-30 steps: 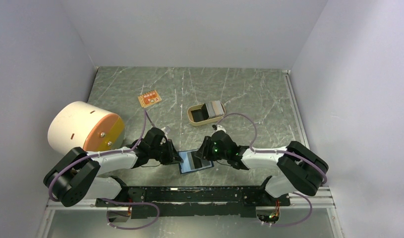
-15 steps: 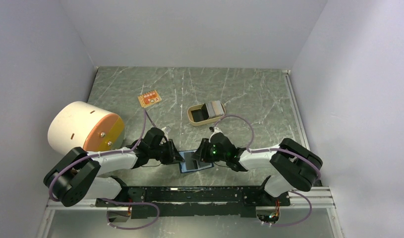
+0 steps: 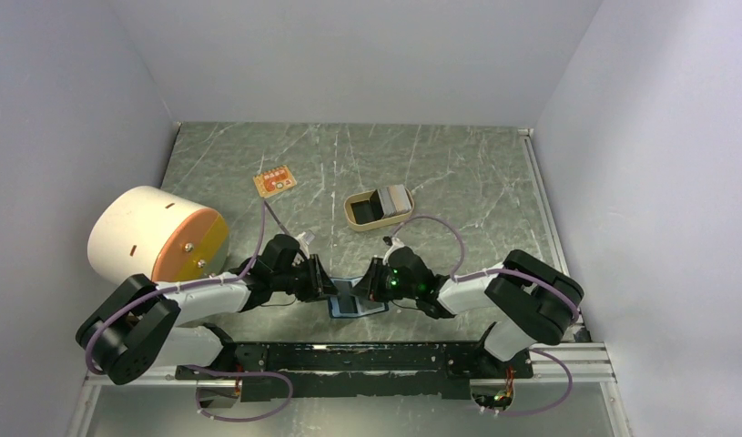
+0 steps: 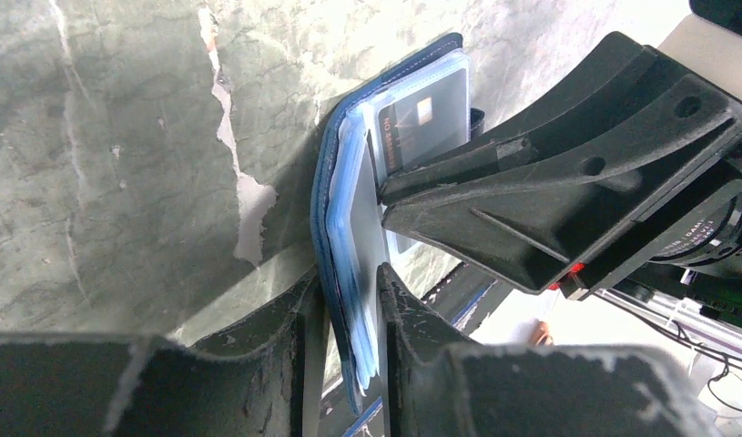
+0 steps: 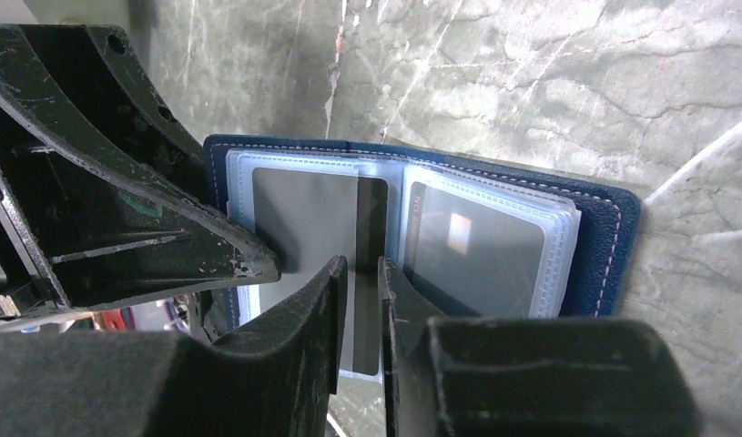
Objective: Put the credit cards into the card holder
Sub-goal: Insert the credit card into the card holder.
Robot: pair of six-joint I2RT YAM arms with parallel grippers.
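One card holder (image 5: 494, 246) (open) — left pincer (image 4: 349, 282), right pincer (image 5: 360, 266).

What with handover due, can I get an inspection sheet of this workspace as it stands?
Surface: green marbled tabletop, scuffed.
Job's things: card holder held open at the near edge; one card at its sleeves; grey stack in tan tray.
Clutter: white drum, orange board.
Grippers: left gripper clamps a holder leaf; right gripper closes over the holder.
Cables: purple cables loop off both arms.
Surroundings: plain pale walls.
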